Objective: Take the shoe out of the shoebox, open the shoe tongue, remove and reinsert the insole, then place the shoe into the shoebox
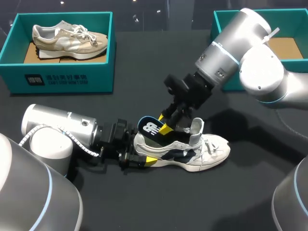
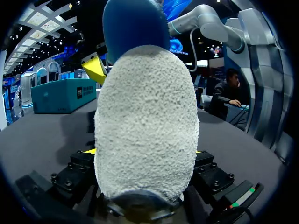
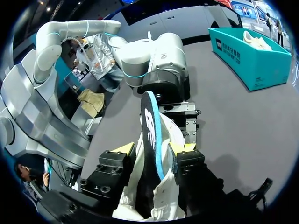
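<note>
- The shoe (image 2: 147, 121) heel fills my left wrist view. It covers the middle of my left claw (image 2: 145, 153), leaving black finger blocks and a yellow sliver in view on each side of the heel.
- The insole (image 3: 150, 135) has its lower end sunk out of sight inside the shoe.
- Beyond the shoe to the right, the box (image 1: 291, 14) is half hidden by my right arm (image 1: 255, 62) and cut off at the edge. I cannot tell what is in it.

Two arms meet at mid-worktop (image 1: 144, 62). The left arm (image 1: 53, 127) comes in low from the left and lies almost level. The left gripper (image 1: 143, 150) is clamped on the heel of the shoe (image 1: 202, 151), with its yellow-tipped fingers (image 2: 212, 175) pressed against both sides. The right arm (image 1: 250, 53) slopes down from the far right, wrist angled inward. The right gripper (image 1: 164, 123) sits just above the left gripper and pinches the upright insole (image 1: 149, 127) between its fingers (image 3: 184, 158).
</note>
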